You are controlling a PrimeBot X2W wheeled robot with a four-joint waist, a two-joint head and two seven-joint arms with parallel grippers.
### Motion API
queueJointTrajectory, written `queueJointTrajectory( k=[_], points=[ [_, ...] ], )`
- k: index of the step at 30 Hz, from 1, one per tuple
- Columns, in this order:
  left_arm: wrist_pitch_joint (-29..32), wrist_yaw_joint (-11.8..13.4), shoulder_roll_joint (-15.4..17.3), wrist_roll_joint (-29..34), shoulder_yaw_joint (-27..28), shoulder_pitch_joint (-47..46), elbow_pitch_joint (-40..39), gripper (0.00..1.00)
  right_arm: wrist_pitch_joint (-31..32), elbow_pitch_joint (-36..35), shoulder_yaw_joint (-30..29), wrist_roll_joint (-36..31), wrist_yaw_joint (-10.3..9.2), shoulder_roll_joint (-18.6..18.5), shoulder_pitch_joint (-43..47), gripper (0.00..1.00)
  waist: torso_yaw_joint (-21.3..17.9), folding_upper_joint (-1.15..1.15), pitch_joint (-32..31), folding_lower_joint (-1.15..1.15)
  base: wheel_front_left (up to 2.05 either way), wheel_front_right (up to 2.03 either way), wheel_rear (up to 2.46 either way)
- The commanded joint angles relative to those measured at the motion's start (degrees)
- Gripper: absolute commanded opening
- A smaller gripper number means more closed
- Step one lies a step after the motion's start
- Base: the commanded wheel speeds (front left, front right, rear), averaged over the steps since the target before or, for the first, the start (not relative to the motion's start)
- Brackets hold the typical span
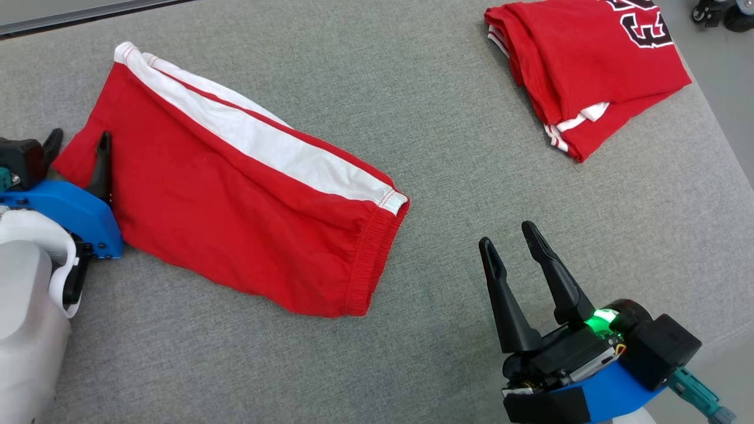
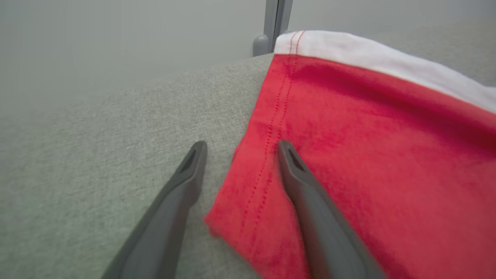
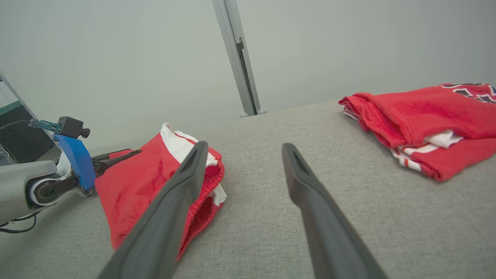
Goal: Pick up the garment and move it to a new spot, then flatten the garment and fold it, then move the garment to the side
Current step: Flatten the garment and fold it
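Grey woven cloth covers the table (image 1: 447, 147). Nearest the robot, just off the waistband end of the red fabric shorts with a broad white side stripe (image 1: 235, 194), the right jaws stand wide and hold nothing. Their long dark fingers (image 1: 506, 294) are clear of the elastic and point past it. That looks like a waiting post, close enough to take the waistband when a second grip is wanted.

At the opposite end of the shorts, the left jaws are also spread wide and straddle the near hem corner. One finger (image 2: 310, 193) lies over the red cloth and its partner (image 2: 186, 174) is off the edge above bare table. With the hem between them, they seem set to pinch that corner. Whether the tips already touch the fabric I cannot tell.

The shorts lie loose and rumpled on the table, apparently folded with one leg over the other, the white stripe along their far edge. Flattening looks unfinished, so the likely next step is more straightening.

Well beyond the waistband end, near the table's far corner, sits a folded red jersey with white trim and dark lettering (image 1: 595, 65). It is probably parked there to keep the working area open. Past it, off the table, are dark castor wheels (image 1: 721, 12).
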Motion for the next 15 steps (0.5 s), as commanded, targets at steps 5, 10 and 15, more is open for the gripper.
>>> queueJointTrajectory(
  k=[5, 10, 15],
  points=[
    [-0.46, 0.55, -1.03, 1.14, -1.96, 1.09, -0.07, 0.0, -0.16, -0.35, 0.62, 0.31, 0.0, 0.09, -0.31, 1.0, 0.39, 0.0, -0.63, 0.0, 0.0, 0.0, 0.0],
    [-1.2, 0.76, -1.54, 0.42, -2.06, 2.44, -2.39, 0.0, -0.15, -0.15, 0.58, 0.35, 0.0, 0.09, 0.89, 1.0, 1.08, 0.0, -2.32, 0.0, 0.0, 0.0, 0.0],
    [-2.13, 1.72, -2.27, -0.85, -1.48, 5.8, -6.06, 0.0, -0.15, 0.49, 0.37, 0.1, 0.0, 0.07, 1.69, 1.0, 2.32, 0.0, -5.02, 0.0, 0.0, 0.0, 0.0]
  ],
)
